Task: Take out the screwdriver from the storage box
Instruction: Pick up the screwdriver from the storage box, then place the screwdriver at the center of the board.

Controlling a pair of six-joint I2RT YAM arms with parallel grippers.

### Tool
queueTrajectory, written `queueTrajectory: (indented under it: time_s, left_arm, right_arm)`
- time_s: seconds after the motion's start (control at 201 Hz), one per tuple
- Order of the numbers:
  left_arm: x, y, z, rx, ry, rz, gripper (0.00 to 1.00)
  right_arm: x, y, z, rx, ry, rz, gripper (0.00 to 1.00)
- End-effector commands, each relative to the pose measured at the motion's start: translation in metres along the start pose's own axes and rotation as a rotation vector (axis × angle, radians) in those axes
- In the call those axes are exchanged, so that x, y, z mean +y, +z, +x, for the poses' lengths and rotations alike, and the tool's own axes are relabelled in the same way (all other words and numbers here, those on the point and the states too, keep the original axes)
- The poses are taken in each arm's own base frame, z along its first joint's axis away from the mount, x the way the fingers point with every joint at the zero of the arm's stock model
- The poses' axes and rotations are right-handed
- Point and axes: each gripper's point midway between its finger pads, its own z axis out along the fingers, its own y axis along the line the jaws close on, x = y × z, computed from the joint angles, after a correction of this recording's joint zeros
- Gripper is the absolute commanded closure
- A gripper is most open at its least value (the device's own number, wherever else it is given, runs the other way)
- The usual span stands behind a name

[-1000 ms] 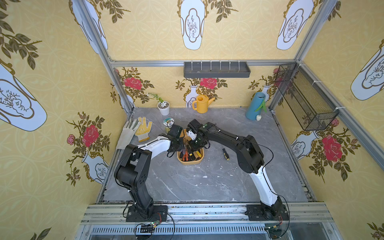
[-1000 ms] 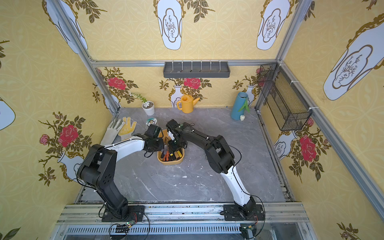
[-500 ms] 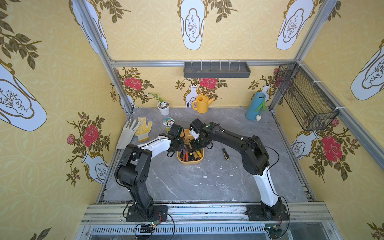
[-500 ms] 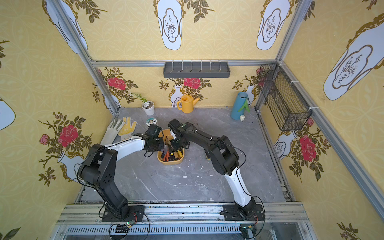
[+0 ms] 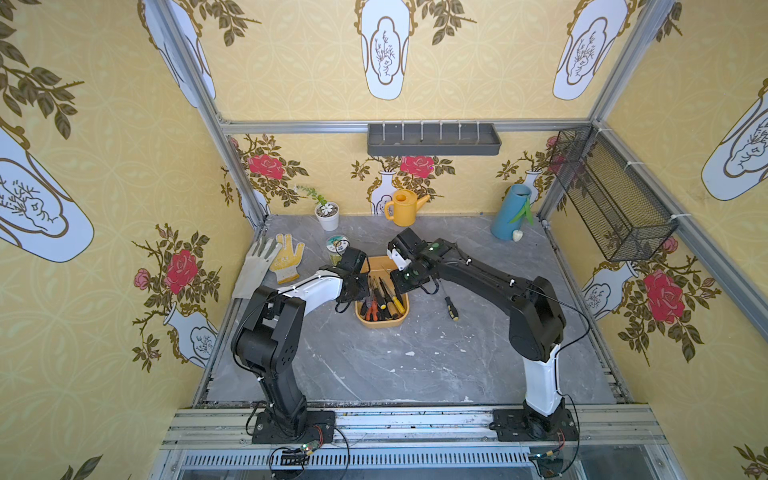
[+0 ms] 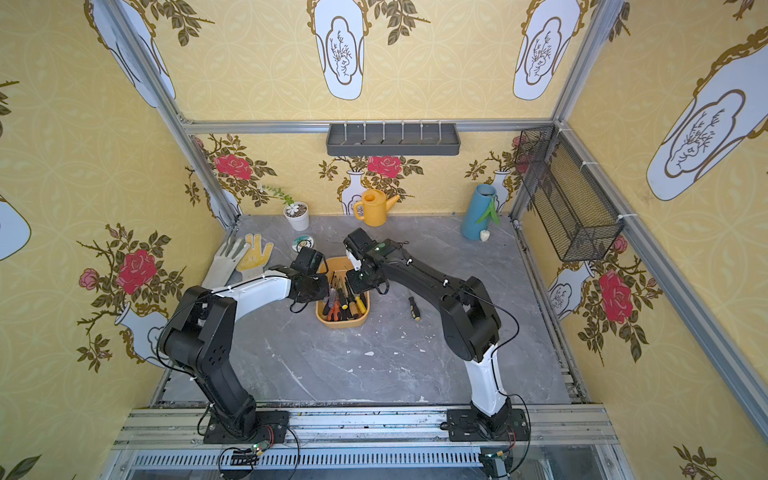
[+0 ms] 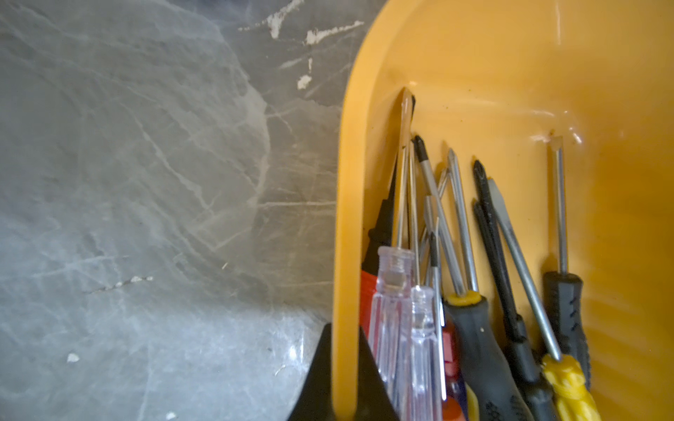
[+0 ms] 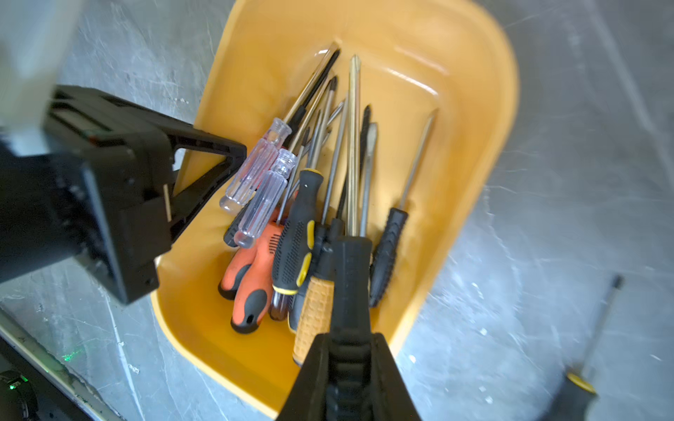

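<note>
Grey marble table point(image 5: 415, 365), flowered yellow walls round it. Box point(image 5: 382, 322) sits mid-table, full of tools. Left claw point(image 7: 344, 350) pinches the box wall toward the table's left edge, its arm stretched low from the near edge. Right claw point(image 8: 350, 248), on an arm arching over from the near right corner with its wrist tipped down, is pressed together, seemingly on the brass-shafted screwdriver point(image 8: 352, 145) raised over the box. Light and stiff, but that thin, slick shaft will likely swivel or slip; better to hold it close by the handle.

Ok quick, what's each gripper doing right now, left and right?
Left gripper: closed on the storage box wall.
Right gripper: closed, raised above the screwdrivers in the box; whether it pinches one cannot be told.
</note>
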Motion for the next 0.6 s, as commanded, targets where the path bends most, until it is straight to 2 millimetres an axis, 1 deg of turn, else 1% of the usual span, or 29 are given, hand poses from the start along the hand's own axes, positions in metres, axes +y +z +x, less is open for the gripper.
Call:
queueTrajectory:
  time_s: [0.0, 0.07, 0.119, 0.159, 0.264, 0.358, 0.423, 0.513, 0.592]
  left_arm:
    - [0.008, 0.008, 0.022, 0.087, -0.007, -0.026, 1.00]
    - [0.009, 0.009, 0.023, 0.088, -0.011, -0.028, 1.00]
    - [0.009, 0.009, 0.024, 0.088, -0.011, -0.027, 1.00]
    - [0.009, 0.010, 0.025, 0.090, -0.011, -0.026, 1.00]
    - [0.010, 0.011, 0.026, 0.092, -0.013, -0.028, 1.00]
    - [0.010, 0.012, 0.028, 0.095, -0.015, -0.028, 1.00]
    - [0.011, 0.012, 0.028, 0.097, -0.015, -0.027, 1.00]
    - [0.011, 0.012, 0.028, 0.095, -0.016, -0.029, 1.00]
    - [0.010, 0.012, 0.028, 0.095, -0.015, -0.026, 1.00]
  right_arm:
    - [-0.011, -0.026, -0.015, -0.109, 0.018, 0.036, 1.00]
    - [-0.025, -0.043, -0.014, -0.148, 0.044, 0.066, 1.00]
    - [-0.040, -0.055, -0.010, -0.170, 0.068, 0.098, 1.00]
    - [-0.054, -0.062, -0.006, -0.180, 0.089, 0.127, 1.00]
    - [-0.097, -0.070, 0.014, -0.167, 0.168, 0.187, 1.00]
    - [-0.131, -0.069, 0.039, -0.127, 0.215, 0.251, 1.00]
    - [-0.149, -0.067, 0.057, -0.093, 0.244, 0.296, 1.00]
    - [-0.167, -0.060, 0.078, -0.051, 0.278, 0.322, 1.00]
    - [-0.176, -0.052, 0.090, -0.030, 0.300, 0.318, 1.00]
